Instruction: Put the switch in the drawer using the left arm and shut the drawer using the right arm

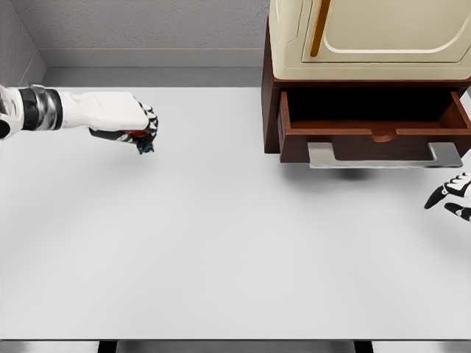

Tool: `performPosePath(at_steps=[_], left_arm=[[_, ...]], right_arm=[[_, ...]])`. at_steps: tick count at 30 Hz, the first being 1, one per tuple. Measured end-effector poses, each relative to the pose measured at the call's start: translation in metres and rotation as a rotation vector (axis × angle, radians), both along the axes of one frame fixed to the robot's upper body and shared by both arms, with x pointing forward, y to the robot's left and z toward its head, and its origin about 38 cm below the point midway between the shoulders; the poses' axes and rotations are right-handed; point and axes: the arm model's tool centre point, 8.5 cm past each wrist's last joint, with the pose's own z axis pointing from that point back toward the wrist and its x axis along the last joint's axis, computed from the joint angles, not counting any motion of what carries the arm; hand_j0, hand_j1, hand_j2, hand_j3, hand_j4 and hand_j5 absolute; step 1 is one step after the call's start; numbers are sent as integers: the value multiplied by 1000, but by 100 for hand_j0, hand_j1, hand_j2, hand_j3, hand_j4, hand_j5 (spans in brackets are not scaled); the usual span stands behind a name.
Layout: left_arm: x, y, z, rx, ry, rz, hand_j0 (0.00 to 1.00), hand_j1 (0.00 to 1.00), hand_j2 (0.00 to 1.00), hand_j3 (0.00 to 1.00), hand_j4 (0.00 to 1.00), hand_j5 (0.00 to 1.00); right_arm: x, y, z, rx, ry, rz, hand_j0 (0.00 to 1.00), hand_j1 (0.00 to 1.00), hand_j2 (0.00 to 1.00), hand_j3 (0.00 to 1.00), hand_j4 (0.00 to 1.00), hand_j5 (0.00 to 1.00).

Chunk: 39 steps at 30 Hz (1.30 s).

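- Left hand (pixel 140 129): locate it at the far left of the desk (pixel 221 250), its arm entering from the left edge. The fingers are curled around a small red and blue object, which you should take to be the switch (pixel 143 143); only its lower part shows below the palm, so its long axis cannot be determined.
- Switch position: it is held in the left hand above the desk surface, not resting on it. A faint shadow lies beneath the hand.
- Governing relation: the drawer (pixel 372 121) lies well apart to the right of the loaded hand and slightly farther back. Expect the coming move to be a long rightward carry across the bare desk, ending above the open cavity.
- Drawer: it stands pulled out from the base of the cabinet (pixel 368 40), its dark interior exposed and its grey handle (pixel 383 156) facing you. Nothing is visible inside.
- Right hand (pixel 450 197): it shows at the right edge, just below and to the right of the handle, fingers spread and holding nothing. It is the nearer hand to the drawer front, so judge it well placed for the closing push once the switch is deposited.
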Motion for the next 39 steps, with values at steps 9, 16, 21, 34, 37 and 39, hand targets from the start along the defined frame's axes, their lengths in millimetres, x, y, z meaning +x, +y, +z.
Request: performPosePath(at_steps=[9,16,21,34,37,39], left_arm=[[-1,-55,24,-76,-45,-120,32,32,32,32,32,32],[3,-83,52,-122,-90,-174,32,32,32,32,32,32],[2,-100,65,-165,-97,-210,32,32,32,32,32,32],[1,-153,90,-227,-126,-305,31,31,31,31,31,31],[2,-164,91,-240,-121,-318,31,31,31,31,31,31],[1,-172,93,-247,-122,-330,31,31,31,31,31,31]], right_arm=[[0,0,0,0,-1,0,50,50,50,50,50,50],[0,0,0,1,-2,0,50,50,50,50,50,50],[0,0,0,1,-1,0,50,50,50,50,50,50],[0,0,0,1,1,1,50,50,50,50,50,50],[0,0,0,1,1,1,50,50,50,50,50,50],[0,0,-1,1,3,1,50,50,50,50,50,50]])
